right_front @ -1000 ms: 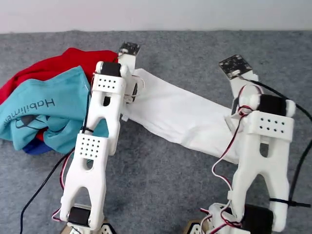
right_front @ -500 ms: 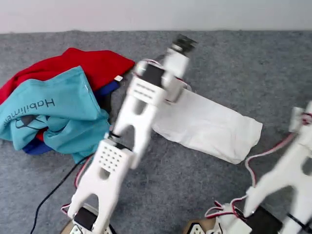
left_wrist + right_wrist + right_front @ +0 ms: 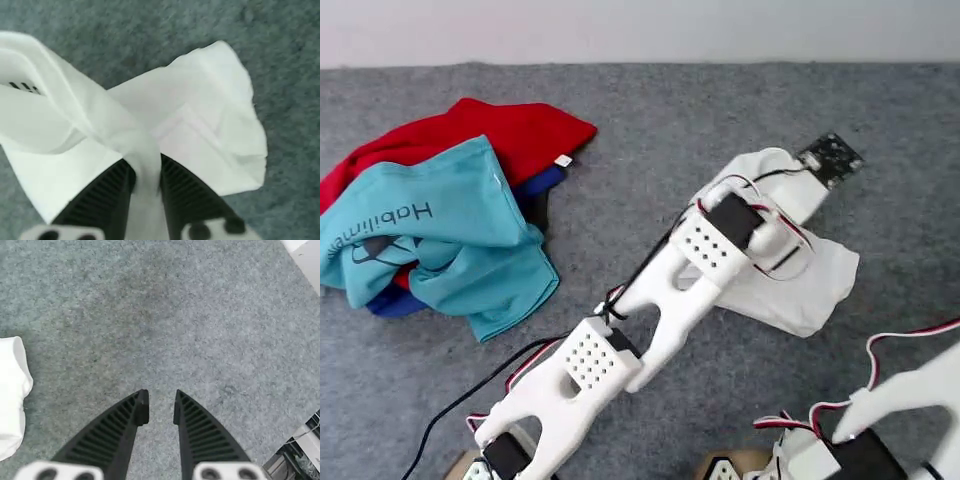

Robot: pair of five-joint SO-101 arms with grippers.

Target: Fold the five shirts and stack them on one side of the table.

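Observation:
The white shirt [image 3: 807, 283] lies right of the table's middle, one end doubled over onto the other. My left gripper [image 3: 788, 197] hangs above its far part, shut on a pinched fold of the white shirt [image 3: 200, 125], with the cloth drawn up between the left gripper's [image 3: 146, 172] jaws. My right gripper [image 3: 161, 407] hovers over bare grey felt, its fingers a narrow gap apart with nothing between them. An edge of the white shirt [image 3: 11, 395] lies off to its side. Its arm [image 3: 910, 400] sits at the near right corner.
A loose pile lies at the far left: a teal shirt [image 3: 430, 240] on top, a red shirt [image 3: 510, 130] behind it, and a blue one [image 3: 392, 302] peeking out beneath. Grey felt [image 3: 650, 130] covers the table. The left arm's cable [image 3: 490, 385] trails near the front.
My left gripper has carried the white shirt's left end across to the right, folding it over the other end. The right arm has let go and drawn back to the near right corner.

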